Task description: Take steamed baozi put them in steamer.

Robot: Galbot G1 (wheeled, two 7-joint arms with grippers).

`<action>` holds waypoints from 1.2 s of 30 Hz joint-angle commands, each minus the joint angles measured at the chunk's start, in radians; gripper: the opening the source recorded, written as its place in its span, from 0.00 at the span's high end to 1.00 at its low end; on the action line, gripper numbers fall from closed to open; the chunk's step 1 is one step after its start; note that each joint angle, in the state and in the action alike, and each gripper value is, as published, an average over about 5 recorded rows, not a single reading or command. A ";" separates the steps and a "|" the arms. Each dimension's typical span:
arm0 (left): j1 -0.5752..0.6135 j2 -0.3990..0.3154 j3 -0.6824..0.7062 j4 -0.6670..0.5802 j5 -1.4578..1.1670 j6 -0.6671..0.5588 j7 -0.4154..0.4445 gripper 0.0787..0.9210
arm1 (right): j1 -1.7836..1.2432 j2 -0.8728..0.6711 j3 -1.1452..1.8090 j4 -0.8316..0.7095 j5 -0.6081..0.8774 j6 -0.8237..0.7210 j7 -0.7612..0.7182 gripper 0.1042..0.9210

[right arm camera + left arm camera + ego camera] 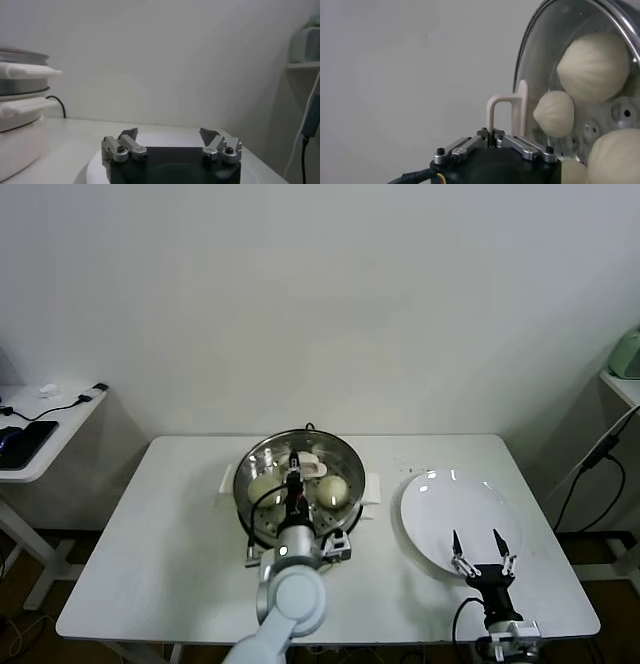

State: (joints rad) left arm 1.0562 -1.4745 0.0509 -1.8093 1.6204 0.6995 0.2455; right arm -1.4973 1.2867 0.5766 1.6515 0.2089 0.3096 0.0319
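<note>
Lower right of the head view: the right gripper [478,552] hovers over the near rim of the white plate [440,496], its two dark fingertips [457,540] standing well apart and holding nothing. The plate carries no buns, which suggests the transfer is at or near its end and this arm is simply waiting.

Lower centre: the left arm rises from the bottom edge and reaches forward over the near wall of the steamer [252,474], wrist level so that the left gripper [294,471] points forward above the pot. In the left wrist view its fingers [494,131] are drawn together on a thin cream-white loop-shaped piece [496,107], whose nature cannot be told; it stands just beside a bun.

Centre: the steamed baozi [333,490] lie on the perforated tray inside the steamer; two show plainly from the head, and the left wrist view shows about four [594,67]. The steamer rests on the white table [150,554], just left of the plate.
</note>
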 commanded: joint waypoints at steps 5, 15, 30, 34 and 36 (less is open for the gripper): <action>0.003 0.010 -0.008 -0.002 -0.016 -0.005 -0.011 0.82 | -0.004 0.004 0.001 0.003 -0.006 0.004 -0.003 0.12; 0.046 0.061 0.024 -0.188 -0.192 -0.011 -0.007 0.48 | -0.001 0.000 -0.001 0.004 -0.004 -0.004 -0.009 0.12; 0.275 0.039 -0.388 -0.418 -1.367 -0.453 -0.385 0.12 | 0.007 0.008 -0.016 -0.002 0.060 0.031 0.011 0.12; 0.342 0.042 -0.631 -0.401 -1.704 -0.539 -0.371 0.12 | 0.012 0.004 -0.014 0.002 0.059 0.027 0.004 0.12; 0.374 0.064 -0.725 -0.361 -1.844 -0.578 -0.369 0.12 | 0.013 0.000 -0.016 0.004 0.057 0.020 0.002 0.12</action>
State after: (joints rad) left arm 1.2541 -1.4281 -0.1675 -2.1278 0.7439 0.4162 0.0025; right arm -1.4915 1.2916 0.5614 1.6505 0.2472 0.3207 0.0333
